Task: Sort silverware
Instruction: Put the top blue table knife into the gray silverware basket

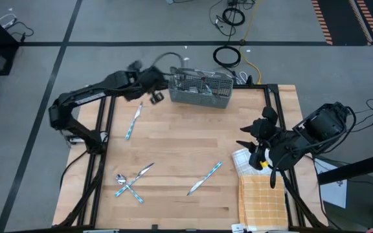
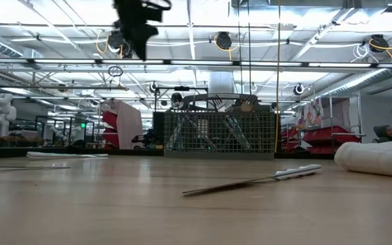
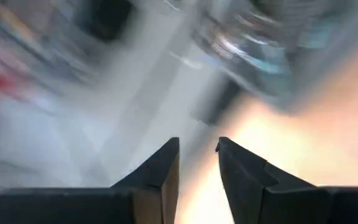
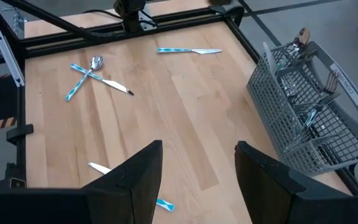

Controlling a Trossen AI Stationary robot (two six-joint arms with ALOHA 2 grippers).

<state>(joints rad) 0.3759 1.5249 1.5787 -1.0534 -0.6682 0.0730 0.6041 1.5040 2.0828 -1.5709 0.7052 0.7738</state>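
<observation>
Both arms matte black w/ chunky jointed links. Left gripper [image 3: 197, 163]: two dark wedge-shaped fingers w/ flat inner faces. Right gripper [image 4: 197, 165]: same black angular fingers; yellow patch near wrist.

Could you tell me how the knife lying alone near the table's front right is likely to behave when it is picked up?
The knife looks thin and rigid, so it should stay stiff. It lies flat on the wooden table, so getting under it may be awkward. Its shiny blade may be slippery; the patterned handle seems the safer hold.

Grey floor [image 1: 109, 26], black tape lines [image 1: 141, 43]
</observation>
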